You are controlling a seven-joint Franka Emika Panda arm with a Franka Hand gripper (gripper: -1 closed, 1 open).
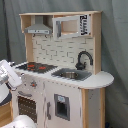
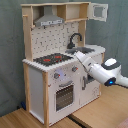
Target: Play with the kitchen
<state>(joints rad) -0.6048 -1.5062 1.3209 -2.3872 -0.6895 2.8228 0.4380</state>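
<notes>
The kitchen (image 2: 52, 80) stands on a wooden floor (image 2: 30, 119) before a grey curtain (image 2: 11, 60), the arm (image 2: 100, 71) reaching toward its hob (image 2: 50, 59) front, gripper hidden so I cannot tell its fingers' state.

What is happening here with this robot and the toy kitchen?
A white robot arm is reaching toward the front of a toy play kitchen. In the second exterior view the arm points at the counter edge between the black-red hob and the sink, just above the oven door. Its gripper cannot be made out, so I cannot tell whether it touches anything. The black faucet stands upright behind the sink, and the oven door looks closed.
</notes>
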